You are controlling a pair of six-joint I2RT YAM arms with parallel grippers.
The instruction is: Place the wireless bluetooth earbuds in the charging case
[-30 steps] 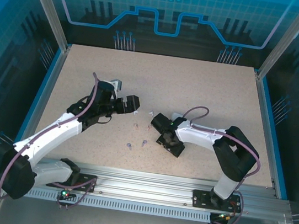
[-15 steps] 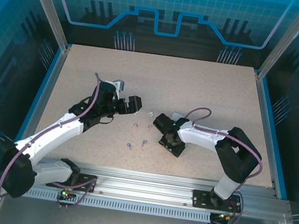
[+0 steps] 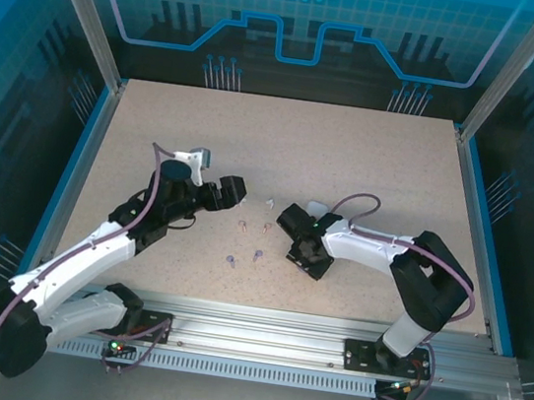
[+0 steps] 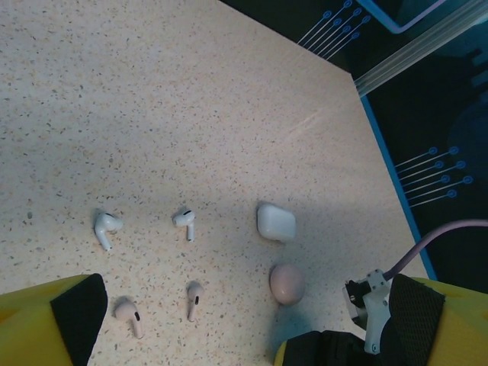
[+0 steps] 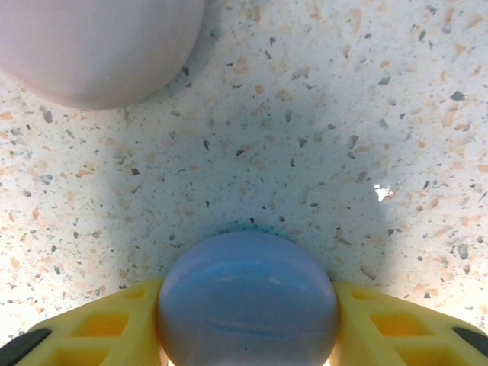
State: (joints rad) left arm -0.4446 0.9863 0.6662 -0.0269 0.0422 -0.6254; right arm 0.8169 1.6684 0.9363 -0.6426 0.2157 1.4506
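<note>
Two white earbuds (image 4: 105, 227) (image 4: 184, 222) and two pink earbuds (image 4: 128, 315) (image 4: 194, 297) lie loose on the table in the left wrist view. Beside them sit a shut white case (image 4: 275, 222) and a shut pink case (image 4: 287, 283). From above, the two purple earbuds (image 3: 230, 259) (image 3: 257, 254) lie nearer the front. My left gripper (image 3: 231, 191) hovers open to the left of the earbuds, holding nothing. My right gripper (image 5: 248, 305) is shut on a rounded purple case (image 5: 248, 293), low over the table, with the pink case (image 5: 99, 46) just ahead of it.
The speckled table (image 3: 371, 165) has a blue rim (image 3: 473, 219) on its sides and a metal rail (image 3: 279, 326) along the front. The earbuds and cases are clustered between the two grippers at mid-table.
My left arm has moved slightly, its wrist shifting left while the gripper stays near the earbuds. The right gripper has barely moved, but has just closed on the purple case.
</note>
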